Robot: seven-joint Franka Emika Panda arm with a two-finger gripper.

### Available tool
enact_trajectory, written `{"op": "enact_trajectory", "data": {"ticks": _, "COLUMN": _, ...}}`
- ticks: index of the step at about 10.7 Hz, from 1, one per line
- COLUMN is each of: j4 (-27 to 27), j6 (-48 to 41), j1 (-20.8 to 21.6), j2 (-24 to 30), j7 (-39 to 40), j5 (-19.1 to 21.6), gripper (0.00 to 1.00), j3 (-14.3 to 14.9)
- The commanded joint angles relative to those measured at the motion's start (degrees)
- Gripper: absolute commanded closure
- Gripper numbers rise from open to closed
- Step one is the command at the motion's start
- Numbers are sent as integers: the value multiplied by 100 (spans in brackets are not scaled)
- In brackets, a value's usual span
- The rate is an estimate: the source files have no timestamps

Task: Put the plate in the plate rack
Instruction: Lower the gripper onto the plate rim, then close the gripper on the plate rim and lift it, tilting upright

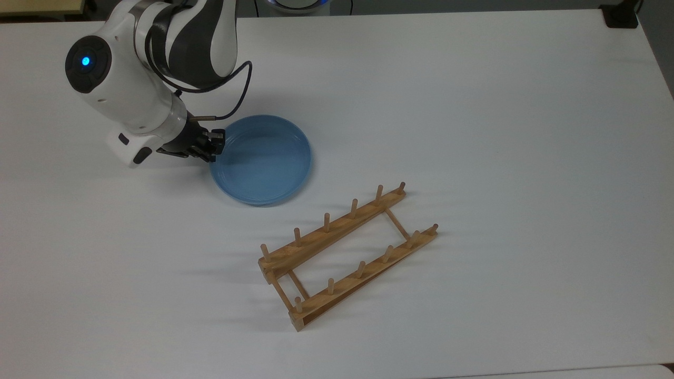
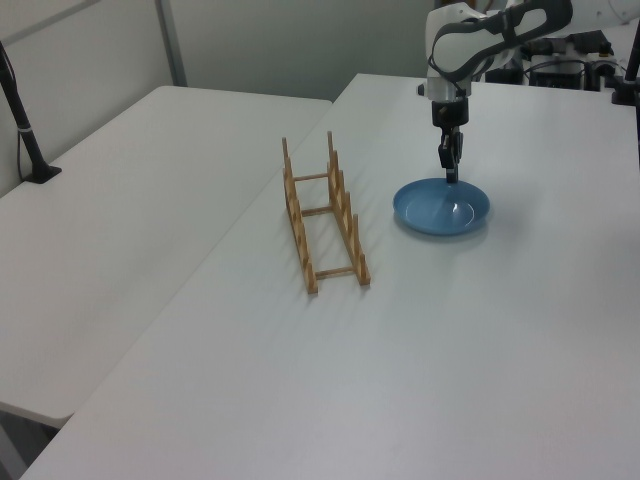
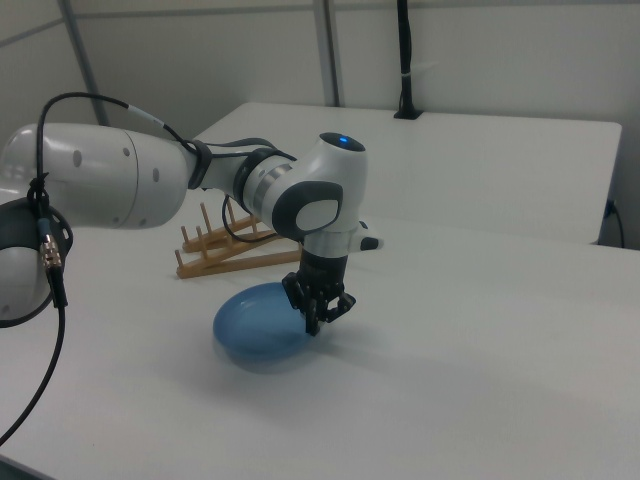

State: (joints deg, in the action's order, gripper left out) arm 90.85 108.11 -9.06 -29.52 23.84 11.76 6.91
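1. Top view: the light-blue plate [image 1: 261, 160] sits toward the far-left part of the white table [image 1: 474, 131], well in from every edge.
2. The gripper [image 1: 212, 146] is at the plate's rim on the top view's left, its dark fingers pinched together on that rim.
3. Left view: the gripper [image 2: 451, 170] hangs straight down from the white arm [image 2: 470, 35] onto the far rim of the plate [image 2: 441, 207].
4. Right view: the fingers [image 3: 312, 308] point downward and close on the plate's [image 3: 255, 326] edge; the plate looks slightly tilted, but I cannot tell whether its underside touches the table.
5. The wooden plate rack [image 1: 347, 253] lies flat on the table, nearer the front edge in the top view, running diagonally, with its pegs pointing up.
6. Plate and rack are apart, with bare table between them; in the left view the rack [image 2: 322, 222] stands to the left of the plate.
7. A black cable [image 1: 239, 95] loops from the arm [image 1: 131, 68] to the wrist above the plate.
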Motion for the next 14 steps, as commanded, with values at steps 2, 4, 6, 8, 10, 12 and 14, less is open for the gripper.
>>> {"op": "enact_trajectory", "data": {"ticks": 2, "j4": 20, "j6": 26, "j1": 27, "j2": 25, "j7": 279, "j5": 72, "gripper": 100, "j3": 82}}
{"op": "enact_trajectory", "data": {"ticks": 4, "j4": 20, "j6": -9, "j1": 19, "j2": 147, "j7": 297, "j5": 72, "gripper": 100, "j3": 91}}
{"op": "enact_trajectory", "data": {"ticks": 6, "j4": 20, "j6": -132, "j1": -69, "j2": 349, "j7": 358, "j5": 98, "gripper": 100, "j3": 91}}
{"op": "enact_trajectory", "data": {"ticks": 8, "j4": 20, "j6": -394, "j1": -148, "j2": 674, "j7": 577, "j5": 107, "gripper": 100, "j3": 161}}
{"op": "enact_trajectory", "data": {"ticks": 10, "j4": 20, "j6": -616, "j1": -140, "j2": 1226, "j7": 876, "j5": 99, "gripper": 100, "j3": 319}}
{"op": "enact_trajectory", "data": {"ticks": 12, "j4": -6, "j6": -520, "j1": -87, "j2": 1736, "j7": 1200, "j5": 37, "gripper": 100, "j3": 425}}
{"op": "enact_trajectory", "data": {"ticks": 14, "j4": -32, "j6": 206, "j1": 140, "j2": 2158, "j7": 1281, "j5": -138, "gripper": 100, "j3": 521}}
